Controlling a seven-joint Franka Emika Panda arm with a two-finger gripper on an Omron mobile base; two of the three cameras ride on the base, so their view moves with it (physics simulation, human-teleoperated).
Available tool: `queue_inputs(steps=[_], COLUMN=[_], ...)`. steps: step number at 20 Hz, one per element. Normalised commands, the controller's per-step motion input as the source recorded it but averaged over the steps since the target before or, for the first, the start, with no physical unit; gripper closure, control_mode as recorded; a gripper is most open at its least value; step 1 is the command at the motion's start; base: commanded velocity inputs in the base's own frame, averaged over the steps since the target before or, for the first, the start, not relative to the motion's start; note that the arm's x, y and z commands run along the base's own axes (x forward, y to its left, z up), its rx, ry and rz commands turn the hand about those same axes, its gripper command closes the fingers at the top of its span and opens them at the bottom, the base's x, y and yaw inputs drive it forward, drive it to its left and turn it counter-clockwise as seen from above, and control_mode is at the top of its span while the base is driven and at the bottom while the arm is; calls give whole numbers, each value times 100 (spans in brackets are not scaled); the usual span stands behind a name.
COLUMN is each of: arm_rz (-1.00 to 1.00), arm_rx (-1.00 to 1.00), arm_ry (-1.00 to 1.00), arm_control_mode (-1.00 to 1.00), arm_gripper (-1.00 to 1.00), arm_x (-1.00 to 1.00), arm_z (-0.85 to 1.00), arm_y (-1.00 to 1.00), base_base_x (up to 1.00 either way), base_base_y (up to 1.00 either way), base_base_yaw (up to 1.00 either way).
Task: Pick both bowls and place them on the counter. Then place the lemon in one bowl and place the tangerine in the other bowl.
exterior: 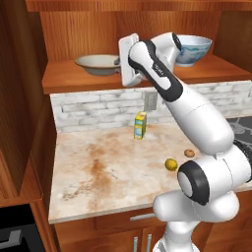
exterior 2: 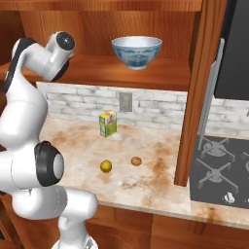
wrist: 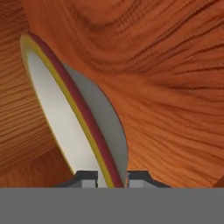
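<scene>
We find the arm raised to the wooden shelf (exterior: 147,76) above the worktop, its hand at the right end of the shallow tan-rimmed bowl (exterior: 97,63). In the hand view the gripper (wrist: 112,177) has one dark finger tip on each side of that bowl's rim (wrist: 83,118), one against the greyish-white inside and one against the grey outside, so we record the claw as clamped on the rim. The bowl sits on the left part of the shelf; we cannot tell whether it has left the board.

The deeper white bowl with blue pattern (exterior 2: 136,52) stands upright on the right part of the same shelf, well apart from the shallow one, partly hidden by the arm's upper joint in the left base view.

On the counter (exterior: 98,167) we note three things. The lemon (exterior 2: 106,166) lies toward the front edge, right of the middle. The tangerine (exterior 2: 136,160) lies just to its right, near but not touching it. The yellow-green carton (exterior 2: 108,123) stands upright near the back edge, in front of the pale brick wall (exterior 2: 160,109) and below a wall socket (exterior 2: 125,101). Rust-brown stains spread over the middle of the worktop. A black stove top (exterior 2: 221,172) adjoins the counter's right end, beyond a wooden upright (exterior 2: 194,97).
</scene>
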Motion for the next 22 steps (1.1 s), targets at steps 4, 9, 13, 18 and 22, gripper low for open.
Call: queue_inputs(steps=[4,9,13,18,22], arm_rz=[5,2,5,9,9], arm_rx=[8,3,6,5,2], arm_ry=[0,0,0,0,2], arm_control_mode=[-100,-100,-100,-100,-100], arm_gripper=[100,100,100,100,100], arm_x=[-64,-66,-65,-71,-70], arm_z=[8,7,5,1,0], arm_y=[0,-1,-6,-9,-10], base_base_x=[0,0,0,0,0], base_base_y=[0,0,0,0,0], base_base_yaw=[0,0,0,0,0])
